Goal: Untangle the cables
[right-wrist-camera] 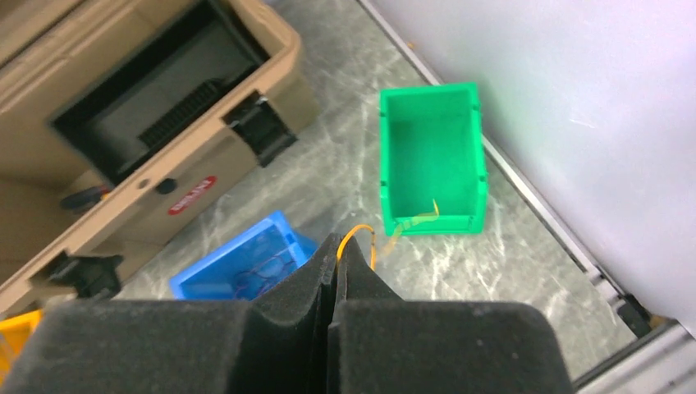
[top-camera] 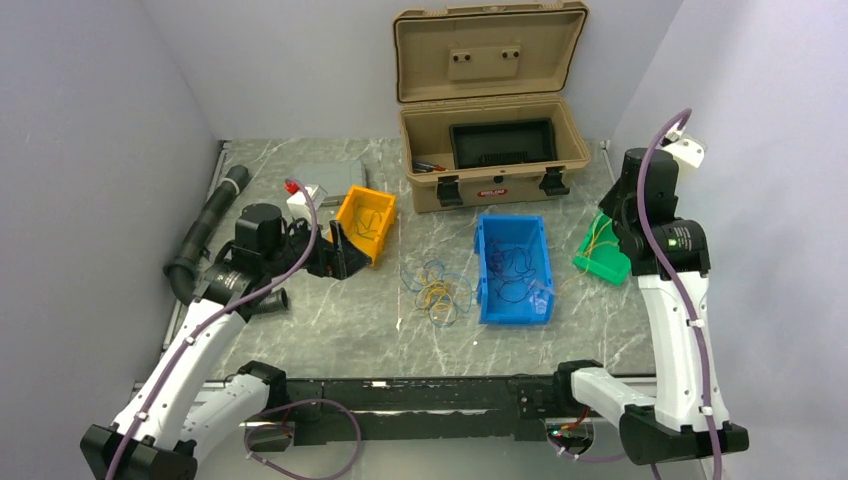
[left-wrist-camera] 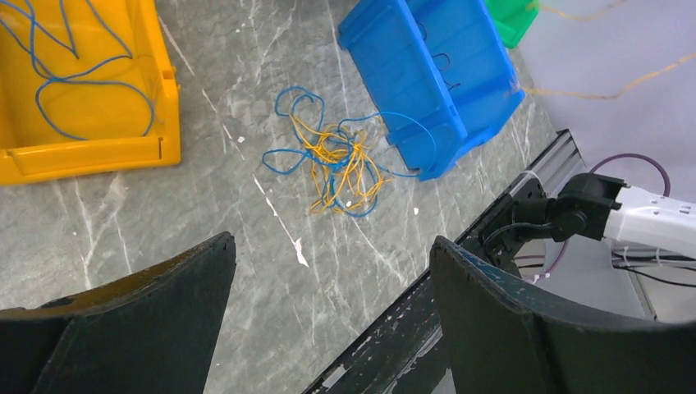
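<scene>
A tangle of thin yellow and blue cables (top-camera: 437,285) lies on the marble table between the yellow bin (top-camera: 365,222) and the blue bin (top-camera: 515,268). In the left wrist view the same cables (left-wrist-camera: 341,164) lie well ahead of my left gripper (left-wrist-camera: 332,246), which is open and empty beside the yellow bin. My right gripper (right-wrist-camera: 338,243) is shut on a single yellow wire (right-wrist-camera: 361,232). That wire hangs in the air near the green bin (right-wrist-camera: 431,131). A blue wire (left-wrist-camera: 74,74) lies in the yellow bin, and dark wires (top-camera: 512,262) lie in the blue one.
An open tan toolbox (top-camera: 490,150) stands at the back. A black corrugated hose (top-camera: 205,230) runs along the left edge. A flat grey case (top-camera: 305,200) sits behind the yellow bin. White walls close in the left and right sides.
</scene>
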### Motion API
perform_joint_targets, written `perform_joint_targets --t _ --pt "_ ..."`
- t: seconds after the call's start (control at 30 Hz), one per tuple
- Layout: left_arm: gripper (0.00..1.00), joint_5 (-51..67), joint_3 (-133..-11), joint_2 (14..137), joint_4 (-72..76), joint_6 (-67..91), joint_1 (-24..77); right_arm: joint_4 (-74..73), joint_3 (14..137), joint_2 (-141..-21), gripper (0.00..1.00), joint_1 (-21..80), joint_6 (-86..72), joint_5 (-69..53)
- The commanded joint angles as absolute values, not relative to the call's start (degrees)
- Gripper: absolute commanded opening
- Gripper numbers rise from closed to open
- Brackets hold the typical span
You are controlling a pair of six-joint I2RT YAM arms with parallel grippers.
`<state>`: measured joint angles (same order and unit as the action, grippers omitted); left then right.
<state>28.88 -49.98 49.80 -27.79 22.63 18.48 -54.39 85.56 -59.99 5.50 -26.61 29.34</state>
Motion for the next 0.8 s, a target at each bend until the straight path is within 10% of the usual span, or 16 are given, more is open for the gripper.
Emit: perform_joint_targets --t 0.0,0.77 --pt "0.9 32.4 -51.4 47.7 -27.3 20.7 18.6 -53.8 83.1 -60.0 0.0 0.7 -27.1 28.1" --pt "0.9 35.6 -54.0 50.6 -27.2 19.6 18.7 -47.6 84.1 -74.2 0.0 -37.7 -30.8 -2.8"
